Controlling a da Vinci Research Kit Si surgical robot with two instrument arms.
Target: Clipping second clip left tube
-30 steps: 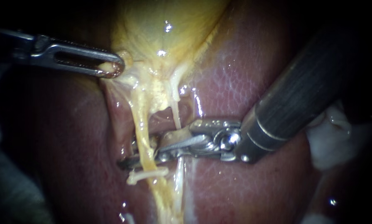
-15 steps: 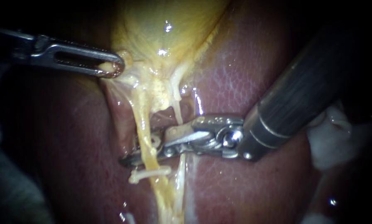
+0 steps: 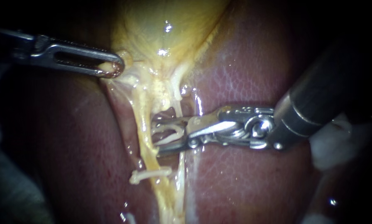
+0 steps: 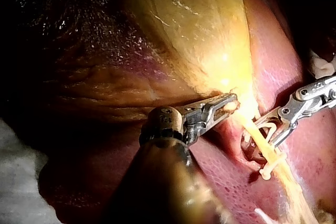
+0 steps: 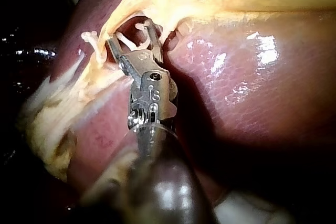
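The yellow left tube (image 3: 142, 124) runs down from the gallbladder (image 3: 165, 25), with one white clip (image 3: 148, 174) across it lower down. My right instrument (image 3: 157, 137) lies just right of that tube. Its jaws stand apart and hold an open white clip (image 3: 171, 133) between them, also seen in the right wrist view (image 5: 134, 38). The jaw tips sit beside the left tube, not around it. A thin pale right tube (image 3: 177, 108) drops behind the jaws. My left instrument (image 3: 113, 68) is shut on tissue at the gallbladder's lower edge and holds it to the left.
Dark red liver (image 3: 244, 66) surrounds the tubes on both sides. A white gauze-like mass (image 3: 335, 141) lies under my right instrument's shaft at the far right. Darkness fills the upper left edge.
My right instrument has drawn back to the right and slightly up, and its jaws have come off the left tube with the open clip still in them. The left instrument has stayed still.
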